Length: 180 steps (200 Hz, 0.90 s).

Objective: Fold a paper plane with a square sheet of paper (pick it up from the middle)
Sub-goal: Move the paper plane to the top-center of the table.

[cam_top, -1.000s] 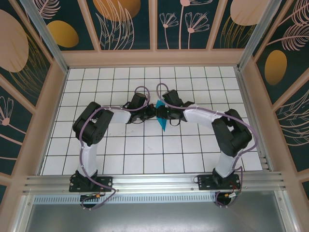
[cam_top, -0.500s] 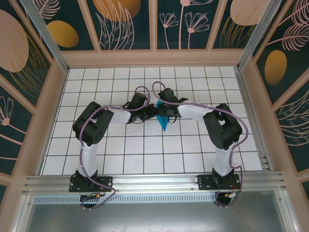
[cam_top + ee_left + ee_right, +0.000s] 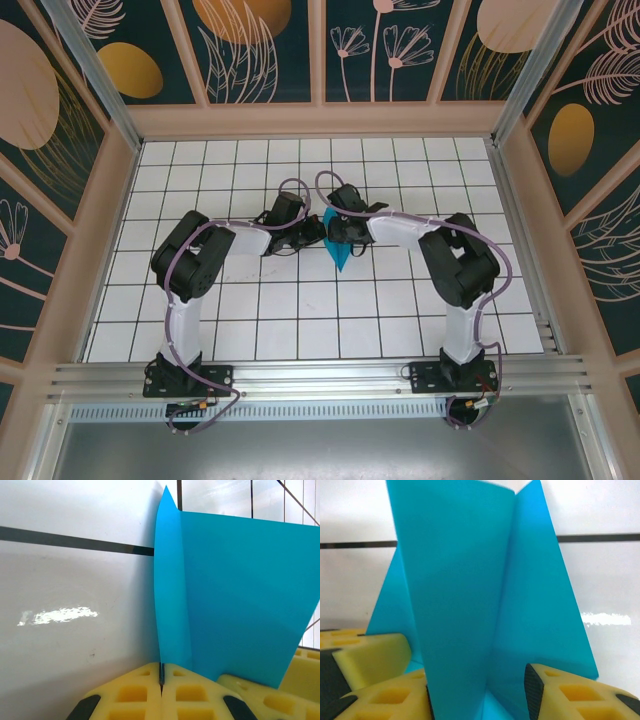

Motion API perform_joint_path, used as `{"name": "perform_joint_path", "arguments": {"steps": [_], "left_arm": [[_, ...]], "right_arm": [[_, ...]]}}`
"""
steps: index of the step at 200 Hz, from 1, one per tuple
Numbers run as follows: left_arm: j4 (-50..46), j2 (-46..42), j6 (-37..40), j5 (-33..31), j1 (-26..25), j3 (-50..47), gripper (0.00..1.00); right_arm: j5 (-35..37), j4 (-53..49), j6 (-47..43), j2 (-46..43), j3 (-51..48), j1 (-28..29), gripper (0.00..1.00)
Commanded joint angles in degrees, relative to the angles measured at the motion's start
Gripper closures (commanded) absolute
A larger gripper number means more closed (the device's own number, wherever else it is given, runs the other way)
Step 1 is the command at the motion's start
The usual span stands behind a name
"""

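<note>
The teal-blue sheet of paper (image 3: 339, 252) is folded into a narrow pointed shape with creased flaps and sits at the middle of the tiled floor. My left gripper (image 3: 318, 232) comes in from the left, shut on the paper's central fold (image 3: 172, 595); its yellow pads (image 3: 135, 692) press together on the edge. My right gripper (image 3: 340, 231) comes in from the right. It is open, its pads (image 3: 555, 687) apart with upright flaps of the paper (image 3: 465, 590) between them. In the left wrist view a wide flap (image 3: 240, 595) spreads to the right.
The white gridded floor (image 3: 250, 300) lies open on all sides of the two grippers. Wooden-framed patterned walls (image 3: 320, 120) enclose it, and a metal rail (image 3: 320, 380) carries both arm bases at the near edge.
The right arm has drawn its elbow in toward the middle and shifted its gripper a little left over the paper. The left arm and the paper have stayed put.
</note>
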Motion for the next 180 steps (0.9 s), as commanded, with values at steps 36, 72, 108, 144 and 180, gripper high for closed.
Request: {"name": "perform_joint_path", "arguments": {"steps": [36,72,108,144,180], "left_arm": [[-1.3,1.05,-0.43,-0.36,0.3,0.29,0.98],[-1.37,1.23,-0.43,-0.19,0.26,0.47,0.98],[-1.45,1.21,-0.39,-0.19,0.27,0.52,0.98],[-1.54,1.4,-0.45,-0.1,0.26,0.56,0.98],[-1.53,1.4,-0.41,-0.1,0.26,0.56,0.98]], "right_arm": [[-3.92,1.08,-0.15,-5.45,-3.82,-1.19,0.47],[-7.47,2.87,0.2,-7.02,-5.57,-2.38,0.45],[-12.29,4.44,0.45,-6.77,-6.79,-2.95,0.44],[-17.82,6.86,2.05,-8.02,-8.9,-4.21,0.42],[-22.82,10.02,3.01,-10.12,-11.27,-5.02,0.42]]}}
